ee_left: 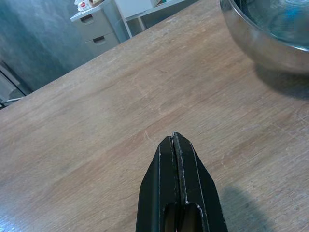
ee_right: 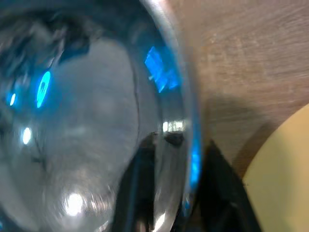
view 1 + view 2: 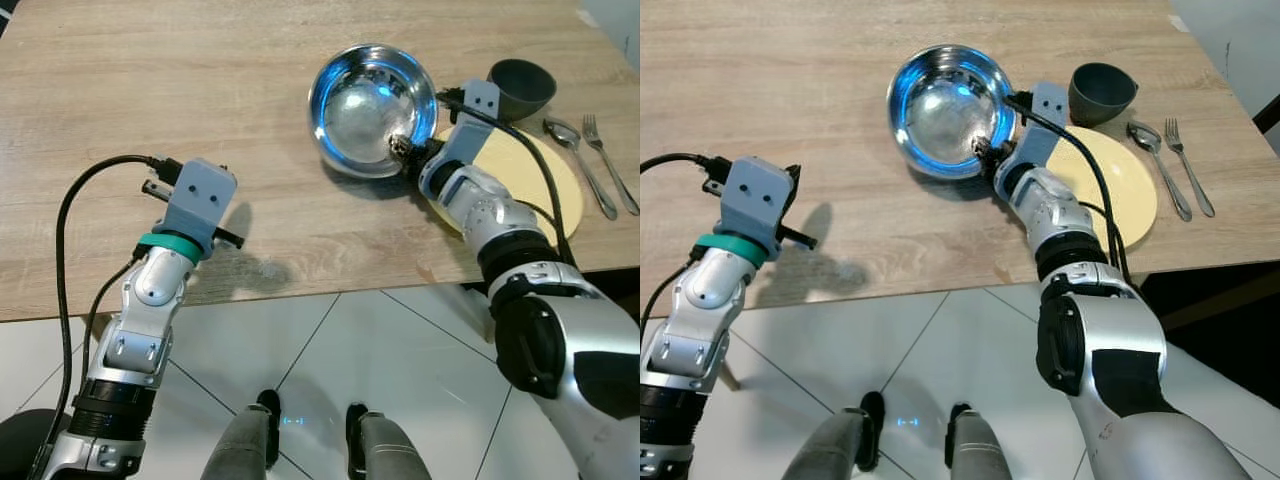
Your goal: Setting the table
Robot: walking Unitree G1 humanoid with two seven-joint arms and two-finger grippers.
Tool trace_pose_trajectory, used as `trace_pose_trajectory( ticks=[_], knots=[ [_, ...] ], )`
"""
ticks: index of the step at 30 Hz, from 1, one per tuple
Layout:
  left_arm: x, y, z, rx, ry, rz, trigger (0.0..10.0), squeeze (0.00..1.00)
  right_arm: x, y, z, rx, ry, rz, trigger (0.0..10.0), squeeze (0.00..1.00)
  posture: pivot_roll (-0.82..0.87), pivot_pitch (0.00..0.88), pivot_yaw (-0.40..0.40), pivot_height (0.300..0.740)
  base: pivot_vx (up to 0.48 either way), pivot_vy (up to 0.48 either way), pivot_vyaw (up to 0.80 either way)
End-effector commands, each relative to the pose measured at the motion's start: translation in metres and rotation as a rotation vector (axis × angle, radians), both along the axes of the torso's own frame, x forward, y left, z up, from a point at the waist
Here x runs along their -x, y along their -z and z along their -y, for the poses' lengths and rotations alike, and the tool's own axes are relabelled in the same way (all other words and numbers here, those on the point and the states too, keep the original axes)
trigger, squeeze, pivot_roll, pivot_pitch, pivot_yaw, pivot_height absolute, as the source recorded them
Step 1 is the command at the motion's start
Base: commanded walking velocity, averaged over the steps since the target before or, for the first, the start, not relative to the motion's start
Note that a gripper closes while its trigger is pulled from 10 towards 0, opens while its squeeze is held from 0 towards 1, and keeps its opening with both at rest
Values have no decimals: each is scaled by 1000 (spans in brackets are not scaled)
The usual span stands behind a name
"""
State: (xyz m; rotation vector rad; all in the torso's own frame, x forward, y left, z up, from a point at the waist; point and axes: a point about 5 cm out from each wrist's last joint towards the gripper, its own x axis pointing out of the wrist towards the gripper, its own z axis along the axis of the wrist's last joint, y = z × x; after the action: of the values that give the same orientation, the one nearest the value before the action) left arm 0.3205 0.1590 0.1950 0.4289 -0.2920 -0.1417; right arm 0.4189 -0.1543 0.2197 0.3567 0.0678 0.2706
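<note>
Fingers (image 2: 219, 183) of right gripper (image 3: 405, 152) straddle bowl (image 3: 370, 100) rim.

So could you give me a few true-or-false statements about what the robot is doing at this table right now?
1. The right gripper pinches the rim of the steel bowl. True.
2. The steel bowl sits on the yellow plate. False: it is beside the plate, over the wooden table.
3. The left gripper holds a fork. False: its fingers are shut on nothing; the fork lies right of the plate.
4. A spoon lies next to the fork. True.
5. The dark cup is inside the steel bowl. False: it stands beyond the plate.
</note>
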Motion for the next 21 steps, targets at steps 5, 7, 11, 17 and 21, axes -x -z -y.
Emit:
trace_pose_trajectory(
  ticks=[5, 7, 11, 17, 21],
  knots=[
    [0, 5, 2, -1, -2, -15, 10000, 0, 3, 6, -1, -78, -24, 31, 0, 0, 33, 187, 41, 740, 0, 0, 0],
    [0, 5, 2, -1, -2, -15, 10000, 0, 3, 6, -3, -90, -39, 41, 0, 0, 33, 187, 41, 740, 0, 0, 0],
    [-2, 5, 3, 0, -2, -15, 10000, 0, 4, 3, -5, -130, -54, 74, 0, 0, 29, 178, 42, 740, 0, 0, 0],
    [-3, 9, 4, 31, -16, -27, 10000, 0, 8, -10, -3, -207, -46, 201, 0, 0, 24, 167, 43, 740, 0, 0, 0],
    [0, 11, 6, 127, -17, -52, 10000, 0, 25, -21, 6, -141, 63, 397, 4706, 0, 19, 164, 47, 740, 0, 0, 0]
  ],
)
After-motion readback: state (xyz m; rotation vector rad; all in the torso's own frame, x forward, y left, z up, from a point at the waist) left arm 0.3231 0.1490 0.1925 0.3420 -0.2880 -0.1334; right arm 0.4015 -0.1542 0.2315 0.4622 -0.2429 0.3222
